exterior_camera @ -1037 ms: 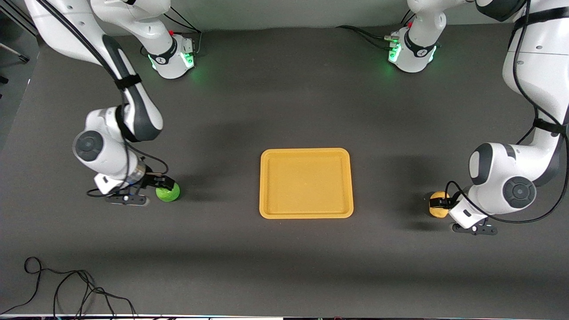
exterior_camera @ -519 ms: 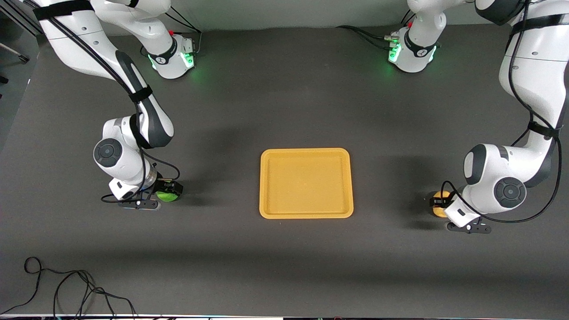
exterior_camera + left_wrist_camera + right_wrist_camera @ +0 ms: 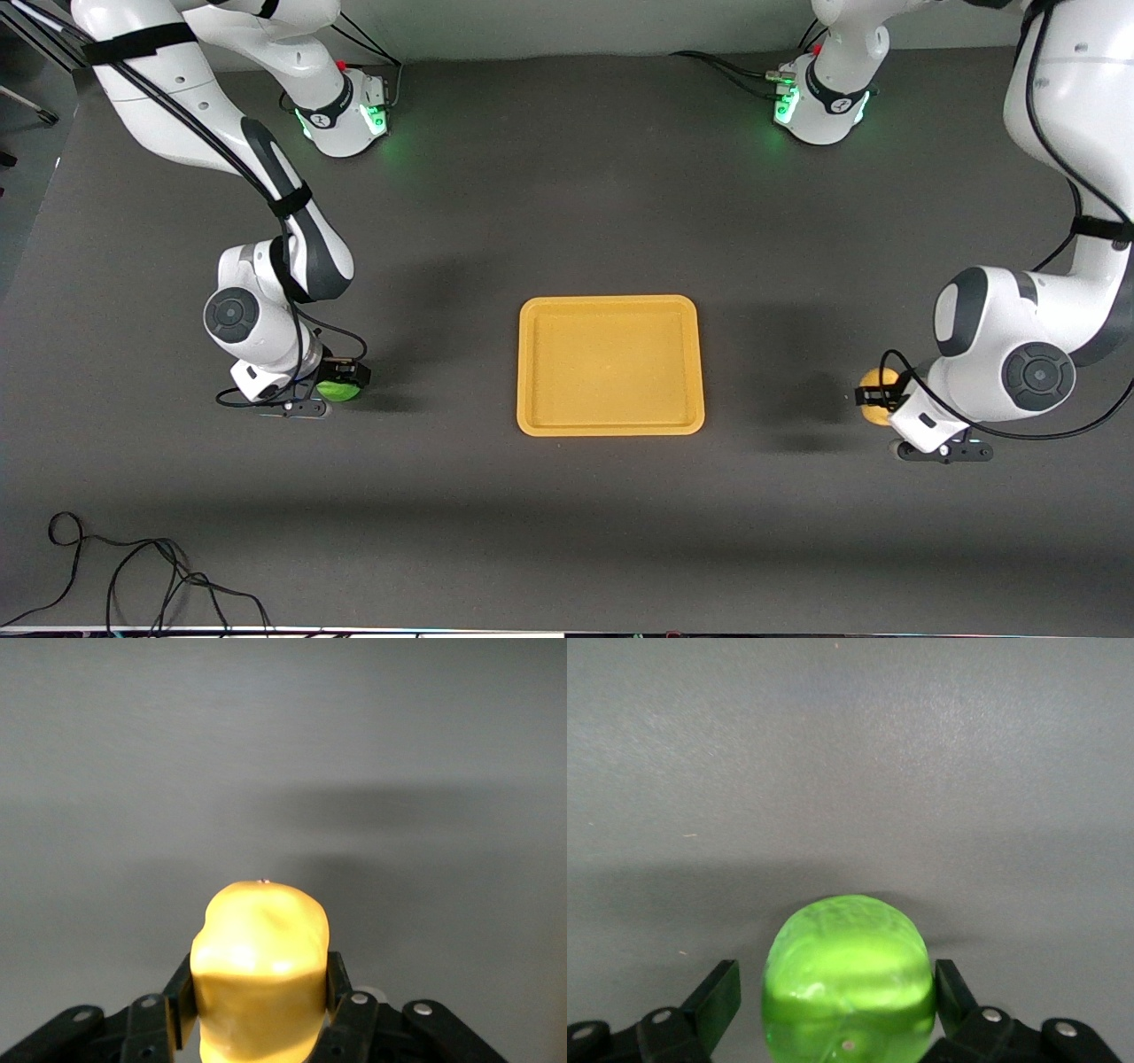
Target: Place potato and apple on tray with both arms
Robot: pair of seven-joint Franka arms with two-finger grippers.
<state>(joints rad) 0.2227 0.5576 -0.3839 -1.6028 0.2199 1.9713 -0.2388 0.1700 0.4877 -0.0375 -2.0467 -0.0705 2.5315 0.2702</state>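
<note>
The yellow-orange tray (image 3: 524, 363) lies flat at the table's middle with nothing on it. The yellow-tan potato (image 3: 871, 392) is toward the left arm's end. My left gripper (image 3: 879, 396) is shut on it, and in the left wrist view (image 3: 260, 979) both fingers (image 3: 181, 992) press the potato's (image 3: 261, 939) sides. The green apple (image 3: 337, 390) sits on the table toward the right arm's end. My right gripper (image 3: 344, 377) is low around it. In the right wrist view (image 3: 835, 988) its jaws stand open on either side of the apple (image 3: 846, 966), with a gap at one finger (image 3: 719, 992).
The dark table mat (image 3: 567, 204) surrounds the tray. The arm bases (image 3: 341, 111) (image 3: 819, 102) stand along the edge farthest from the front camera. A loose black cable (image 3: 133, 576) lies nearest the front camera at the right arm's end.
My right arm has swung in and brought its gripper down around the apple. My left wrist has shifted a little, and its gripper has closed on the potato.
</note>
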